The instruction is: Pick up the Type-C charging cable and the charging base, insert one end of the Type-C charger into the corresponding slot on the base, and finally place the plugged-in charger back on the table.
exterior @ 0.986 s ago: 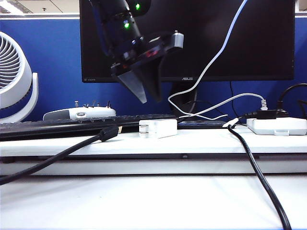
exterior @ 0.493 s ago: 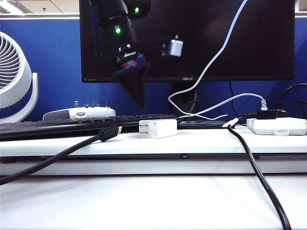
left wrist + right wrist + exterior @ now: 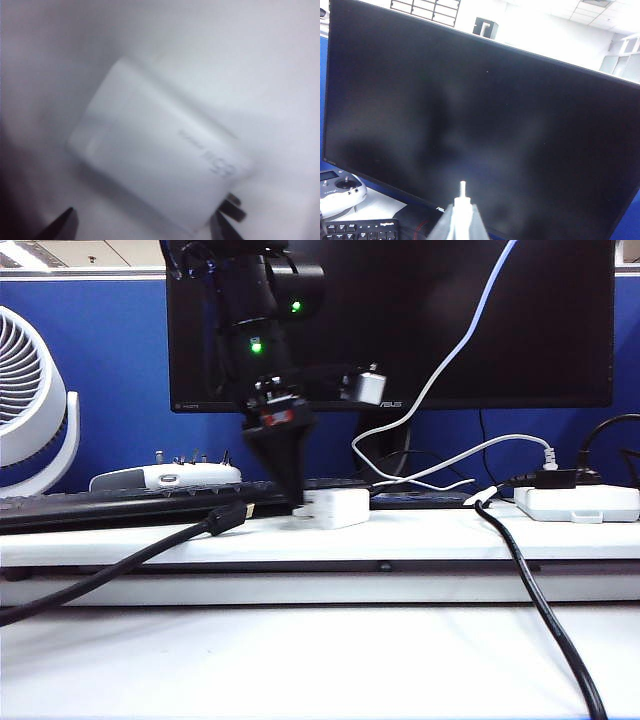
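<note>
**Claws at the charger and the plug**

Fingertips of the left gripper stand spread, dark points showing at either side of the charging base, which lies between them blurred, its printed face up. From the exterior view the left gripper points down at a slant at the left end of the charging base; whether a tip touches the block cannot be told. The block lies flat on the raised ledge of the table, just right of a thick black cable's plug and near a dark keyboard.

The right gripper is closed on the Type-C charging cable, its small plug sticking out beyond the fingertips toward the black monitor. In the exterior view that gripper is out of sight; the Type-C charging cable runs white from the upper right across the monitor and loops down to the ledge. Far right sits a white power strip with a black plug in it. At the left stand a white fan and a handheld controller.
</note>
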Action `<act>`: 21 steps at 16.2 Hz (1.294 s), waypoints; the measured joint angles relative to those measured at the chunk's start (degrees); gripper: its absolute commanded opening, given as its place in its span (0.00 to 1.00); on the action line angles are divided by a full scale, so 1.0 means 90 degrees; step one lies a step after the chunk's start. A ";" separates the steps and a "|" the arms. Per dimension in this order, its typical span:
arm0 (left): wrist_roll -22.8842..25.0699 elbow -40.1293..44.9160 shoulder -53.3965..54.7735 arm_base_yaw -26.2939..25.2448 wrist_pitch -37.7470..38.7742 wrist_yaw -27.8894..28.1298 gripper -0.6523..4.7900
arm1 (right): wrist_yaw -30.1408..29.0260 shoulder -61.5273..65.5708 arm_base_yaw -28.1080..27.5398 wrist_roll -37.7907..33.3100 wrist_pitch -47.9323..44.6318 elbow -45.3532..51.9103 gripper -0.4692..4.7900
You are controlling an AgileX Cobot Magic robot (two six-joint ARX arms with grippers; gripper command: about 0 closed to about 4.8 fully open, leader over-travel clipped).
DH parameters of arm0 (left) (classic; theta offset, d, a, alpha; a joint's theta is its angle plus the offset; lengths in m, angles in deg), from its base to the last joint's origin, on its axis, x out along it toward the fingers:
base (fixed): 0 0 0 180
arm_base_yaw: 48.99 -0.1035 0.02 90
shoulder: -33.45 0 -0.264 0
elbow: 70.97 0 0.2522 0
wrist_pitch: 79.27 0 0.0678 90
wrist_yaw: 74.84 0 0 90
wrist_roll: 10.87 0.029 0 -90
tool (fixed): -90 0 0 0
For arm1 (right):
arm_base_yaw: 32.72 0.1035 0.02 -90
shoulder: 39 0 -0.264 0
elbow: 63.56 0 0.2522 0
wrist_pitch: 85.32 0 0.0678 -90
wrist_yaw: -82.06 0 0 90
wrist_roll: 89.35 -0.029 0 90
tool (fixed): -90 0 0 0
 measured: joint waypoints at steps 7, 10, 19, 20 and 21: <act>-0.0274 -0.0002 -0.0063 0.0386 0.0005 -0.1812 0.76 | 0.0000 -0.0010 0.0000 0.0000 -0.0002 0.0000 0.09; -0.0386 -0.0010 -0.0202 0.0391 -0.0005 -0.1149 0.75 | 0.0000 -0.0010 0.0000 0.0000 0.0000 0.0000 0.09; -0.0882 -0.0022 0.0102 0.0338 -0.0551 0.1421 0.73 | 0.0000 -0.0087 0.0000 0.0000 0.0002 0.0000 0.09; -0.0882 -0.0022 0.0129 0.0338 -0.0488 0.1421 0.73 | 0.0000 -0.0107 0.0000 0.0000 0.0002 0.0000 0.09; -0.0882 -0.0022 0.0131 0.0338 -0.0461 0.1409 0.73 | 0.0000 -0.0121 0.0000 0.0000 0.0012 0.0000 0.09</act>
